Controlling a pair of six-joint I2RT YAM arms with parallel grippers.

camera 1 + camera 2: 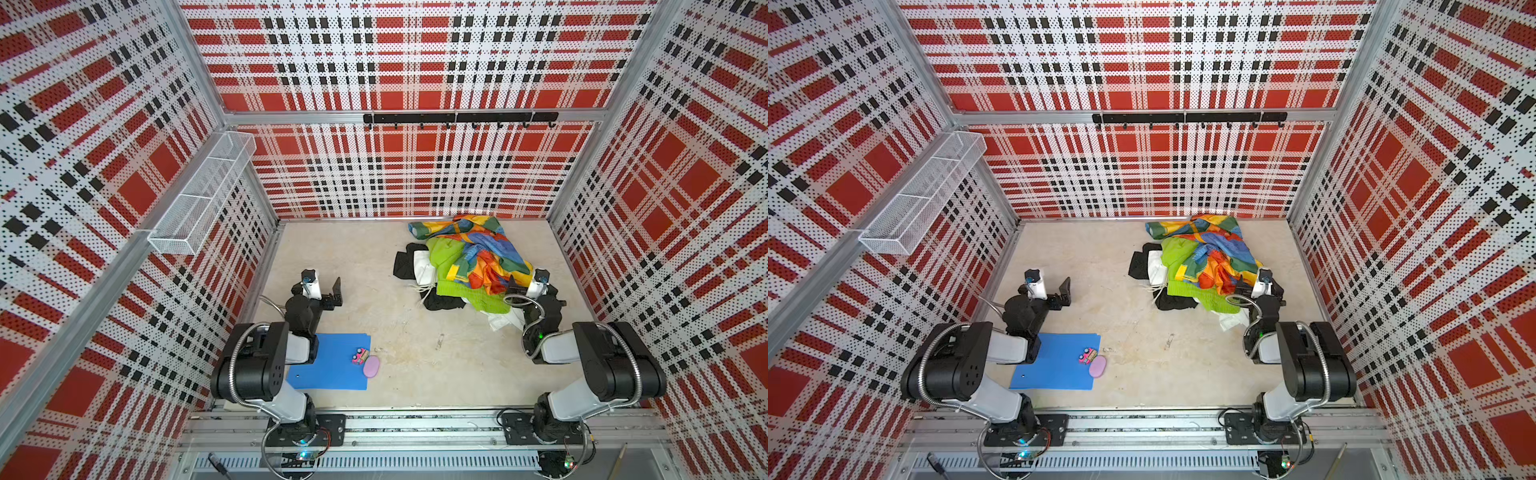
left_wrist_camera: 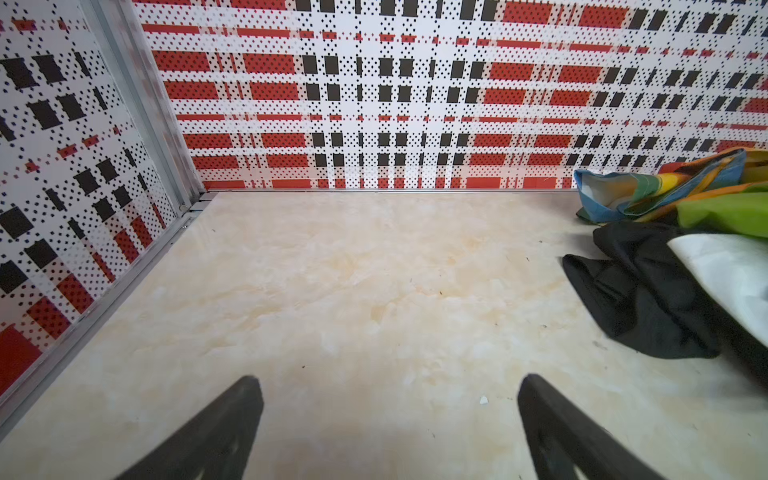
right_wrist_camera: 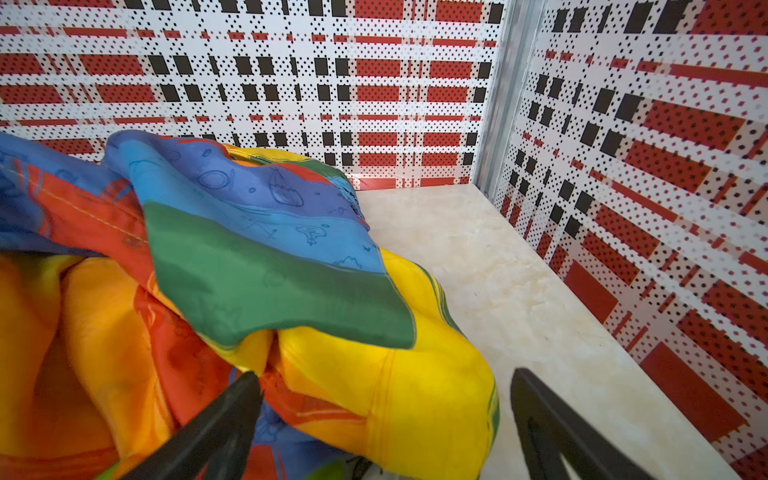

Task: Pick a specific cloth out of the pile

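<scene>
Black cloth [image 1: 403,266] pokes out from under the pile [image 1: 465,270] in both top views, on the far right part of the table [image 1: 374,257]. A rainbow cloth [image 1: 482,249], a lime green cloth [image 1: 444,253] and a white cloth [image 1: 424,266] lie on top of it, so only its edges show. Nothing is picked up yet, so I think the whole job is left to do. The left gripper [image 1: 326,291] sits over bare table, well apart from the pile. The right gripper [image 1: 521,286] is right at the near edge of the pile. A blue folder [image 1: 332,365] with a small pink toy [image 1: 360,356] and a purple oval thing [image 1: 371,366] lies near the left arm, out of the way.

From the left wrist, the left gripper [image 2: 388,384] has its fingers spread wide with nothing between them. The black cloth [image 2: 640,291] lies off to one side, partly under the white cloth [image 2: 727,274].

From the right wrist, the right gripper [image 3: 384,376] is spread wide too and holds nothing. The rainbow cloth [image 3: 249,270] fills this view and hides the black cloth. That top cloth is in the way here. The bare black edge on the side facing the left arm looks easier to grab.
</scene>
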